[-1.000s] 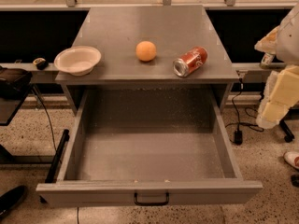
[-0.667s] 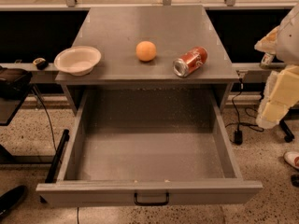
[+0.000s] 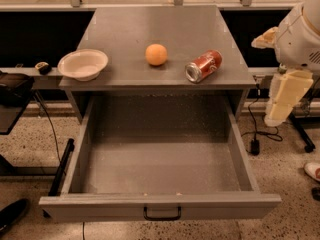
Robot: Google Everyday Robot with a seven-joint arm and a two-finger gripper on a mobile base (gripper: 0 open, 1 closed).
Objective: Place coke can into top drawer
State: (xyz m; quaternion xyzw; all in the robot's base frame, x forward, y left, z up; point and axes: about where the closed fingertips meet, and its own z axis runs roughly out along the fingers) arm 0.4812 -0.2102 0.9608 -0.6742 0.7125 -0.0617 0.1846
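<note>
Claw: hangs right of the desk, well apart from the coke can; spread wide open.
Coke can: lies on its side on the desk top, right of the orange.
Top drawer: open below.
Risk: if nudged, the can would likely roll off the front edge or into the orange.

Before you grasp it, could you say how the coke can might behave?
Lying on its side on the cabinet top, the coke can would likely roll if nudged. Its smooth metal may slip. The hand hangs off to the right, apart from it.
</note>
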